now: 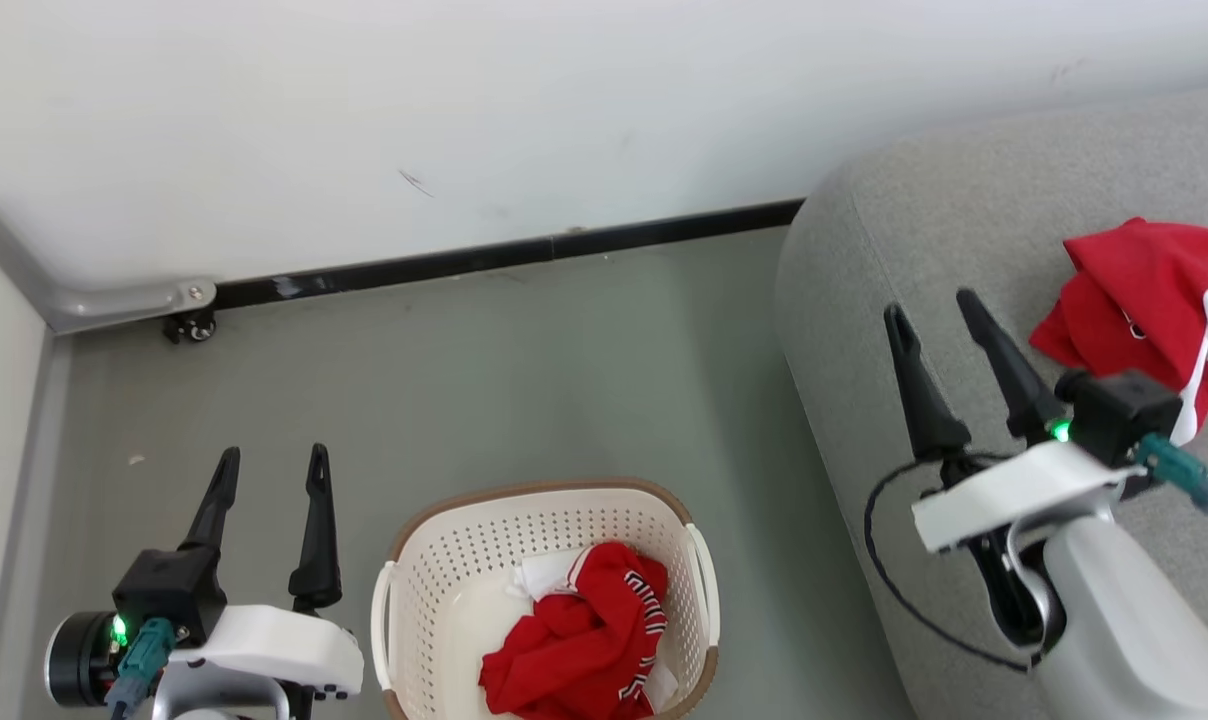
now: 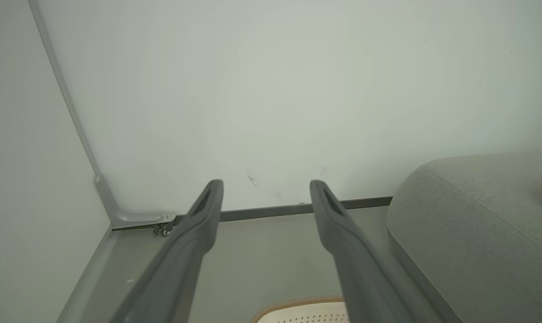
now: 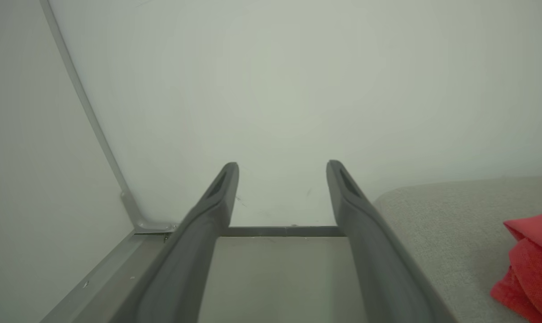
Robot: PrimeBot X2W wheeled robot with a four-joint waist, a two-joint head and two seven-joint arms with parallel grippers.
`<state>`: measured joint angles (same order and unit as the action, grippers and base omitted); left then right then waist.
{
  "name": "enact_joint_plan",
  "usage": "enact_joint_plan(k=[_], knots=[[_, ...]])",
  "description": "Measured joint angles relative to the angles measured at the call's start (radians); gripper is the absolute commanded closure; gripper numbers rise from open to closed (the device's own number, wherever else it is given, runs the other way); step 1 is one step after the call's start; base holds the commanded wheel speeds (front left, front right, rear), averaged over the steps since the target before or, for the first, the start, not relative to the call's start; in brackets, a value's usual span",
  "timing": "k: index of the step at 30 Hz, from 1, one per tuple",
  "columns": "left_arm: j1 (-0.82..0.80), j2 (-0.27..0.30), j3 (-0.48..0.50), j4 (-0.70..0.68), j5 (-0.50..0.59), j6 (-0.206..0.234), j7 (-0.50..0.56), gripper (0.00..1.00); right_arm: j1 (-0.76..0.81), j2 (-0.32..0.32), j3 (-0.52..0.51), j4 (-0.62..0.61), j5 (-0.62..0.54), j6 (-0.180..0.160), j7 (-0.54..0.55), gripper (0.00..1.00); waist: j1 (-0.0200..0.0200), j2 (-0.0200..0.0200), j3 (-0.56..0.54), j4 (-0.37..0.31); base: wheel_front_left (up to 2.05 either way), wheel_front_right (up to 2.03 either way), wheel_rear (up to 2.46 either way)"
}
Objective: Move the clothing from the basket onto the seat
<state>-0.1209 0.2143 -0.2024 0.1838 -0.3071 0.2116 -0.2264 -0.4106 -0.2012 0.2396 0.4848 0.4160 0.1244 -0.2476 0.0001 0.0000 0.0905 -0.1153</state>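
Counting garments: about half done, by my reckoning.

- First garment (image 1: 1144, 290), red, lies crumpled on the seat (image 1: 924, 220) at 3 o'clock in the head view. A white trim band trails down its right side.
- Second garment (image 1: 584, 650), red with black-and-white lettering along a band, sits bunched inside the basket (image 1: 464, 560) at 6 o'clock, low toward the right wall.
- White fabric shows at its 11 o'clock. It may be trim of the same piece or a separate scrap; from this angle I cannot tell.
- The basket stands on the grey-green floor (image 1: 564, 380), near the seat's rounded corner but apart from it.

Grippers:
- Left gripper (image 1: 273, 453) is at 8 o'clock, just beside the basket's left handle. Its fingers are spread wide with nothing between them, and they point toward the black skirting (image 1: 504, 255) at 12 o'clock. In the left wrist view a sliver of the basket rim shows between the fingers at 6 o'clock.
- Right gripper (image 1: 930, 305) is at 4 o'clock, over the seat's left part. Its jaws stand wide apart and empty. The first garment lies at its 2 o'clock, near but not touching. The right wrist view agrees, with red cloth at 4 o'clock clear of both fingers.

Left to do: lift the second garment out and carry it across to the seat. Neither gripper is over the basket yet, so I judge the reach-in has not begun. The white piece, if separate, would also need moving.
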Motion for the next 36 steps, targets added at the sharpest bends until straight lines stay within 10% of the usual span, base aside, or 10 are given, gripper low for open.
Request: enact_joint_plan(k=[36], knots=[[0.096,-0.01,-0.005,0.109,-0.009,-0.009,-0.013,0.0,0.342,0.133,-0.104,-0.127,-0.188,0.0,0.019,0.0,0.0,0.0001,-0.146,0.026,0.0,0.0,0.0]])
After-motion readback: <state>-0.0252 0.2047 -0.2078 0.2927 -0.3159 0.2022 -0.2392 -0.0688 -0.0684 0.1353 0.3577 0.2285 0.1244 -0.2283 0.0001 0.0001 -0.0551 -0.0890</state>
